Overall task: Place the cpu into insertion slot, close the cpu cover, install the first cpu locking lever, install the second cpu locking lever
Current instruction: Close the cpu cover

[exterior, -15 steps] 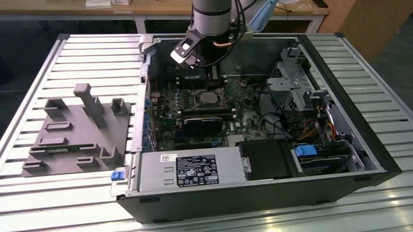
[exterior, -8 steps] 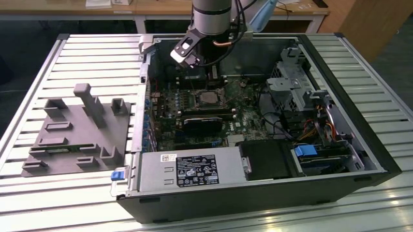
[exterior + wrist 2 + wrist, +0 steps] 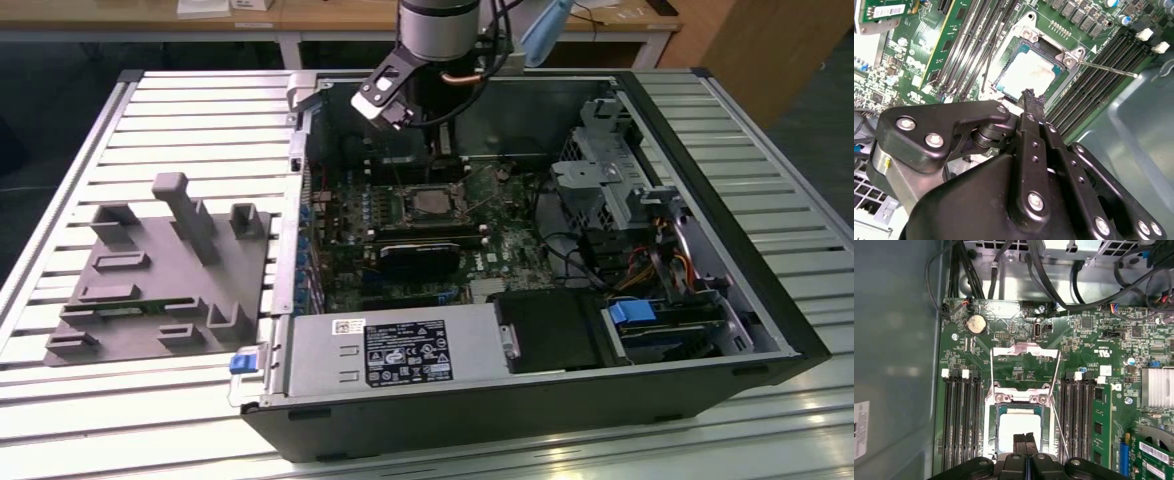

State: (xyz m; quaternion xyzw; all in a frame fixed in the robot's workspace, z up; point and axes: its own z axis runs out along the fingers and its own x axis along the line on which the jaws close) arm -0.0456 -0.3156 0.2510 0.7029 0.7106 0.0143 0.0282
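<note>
The pincer (image 3: 1028, 96) is shut, its two black fingers pressed flat together with nothing between them, and its tips hang right at the near edge of the cpu (image 3: 1029, 72); whether they touch the metal cannot be told. The arm (image 3: 438, 30) reaches down into an open computer case (image 3: 534, 425) that lies on a slatted table (image 3: 174, 120). A grey moulded holder (image 3: 160, 270) sits well away from the pincer, towards the exterior view's left. Under the pincer spreads the green motherboard (image 3: 1089, 340), with long black memory slots (image 3: 959, 415) on both sides of the fingers. The insertion slot (image 3: 988, 415) lies directly below the fingertips. The cpu sits flat inside it, a pale silvery square with its top bare. Beyond the fingertips the cpu cover (image 3: 1024, 351) stands swung up on its hinge, so the board shows through its window. A thin wire lever (image 3: 1106, 68) juts free beside the slot, unlatched, close to the fingers. A round coin battery (image 3: 975, 324) lies farther out past the cover.
</note>
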